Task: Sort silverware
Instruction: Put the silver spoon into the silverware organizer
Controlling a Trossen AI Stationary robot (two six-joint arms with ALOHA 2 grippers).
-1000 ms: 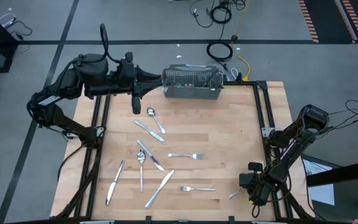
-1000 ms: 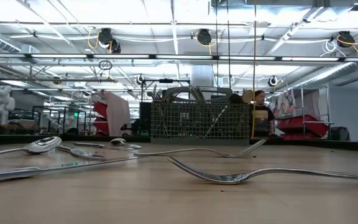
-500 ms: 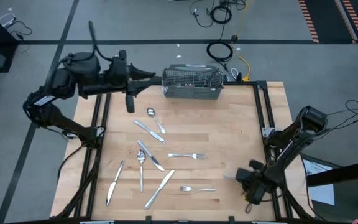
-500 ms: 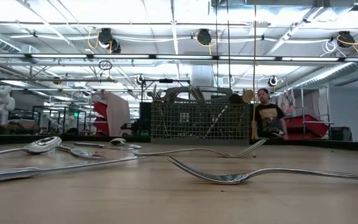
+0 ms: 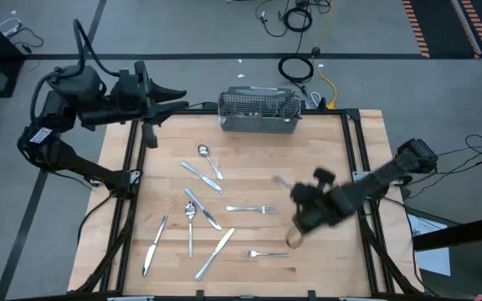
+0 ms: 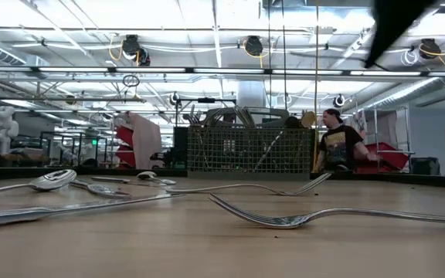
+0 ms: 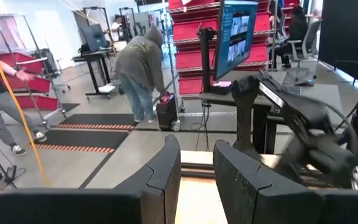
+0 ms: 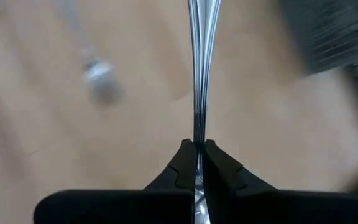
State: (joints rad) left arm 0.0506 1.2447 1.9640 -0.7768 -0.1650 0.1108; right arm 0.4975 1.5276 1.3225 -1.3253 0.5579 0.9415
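Several pieces of silverware lie flat on the wooden table: two spoons (image 5: pixel 209 160), knives (image 5: pixel 216 252) and forks (image 5: pixel 252 209), also seen in the low view (image 6: pixel 284 218). My right gripper (image 5: pixel 296 201) is above the table's right half, shut on one slim silver piece (image 8: pixel 199 74); I cannot tell what kind. Its arm shows as a dark blur (image 6: pixel 396 23) in the low view. My left gripper (image 5: pixel 178 98) stands open and level beyond the table's far left corner, with nothing between its fingers (image 7: pixel 163 180). My right gripper pinches the slim silver piece's narrow stem (image 8: pixel 198 134) between its two fingertips (image 8: pixel 182 163), with the thin edge toward the wrist camera. The piece runs straight on ahead of the fingers, in line with them. It is lifted clear of the table, slanting down.
A grey wire-mesh basket (image 5: pixel 259 113) stands at the table's far edge, holding several pieces (image 6: pixel 249 147). The table's right half has bare wood (image 5: pixel 325 142). Dark rails (image 5: pixel 354 159) run along both sides. People stand in the room beyond (image 7: pixel 140 68).
My right gripper has risen from the table's near right corner with the silver piece that lay there and swung it toward the table's middle, turning as it went. My left gripper has drawn back toward the left, away from the basket.
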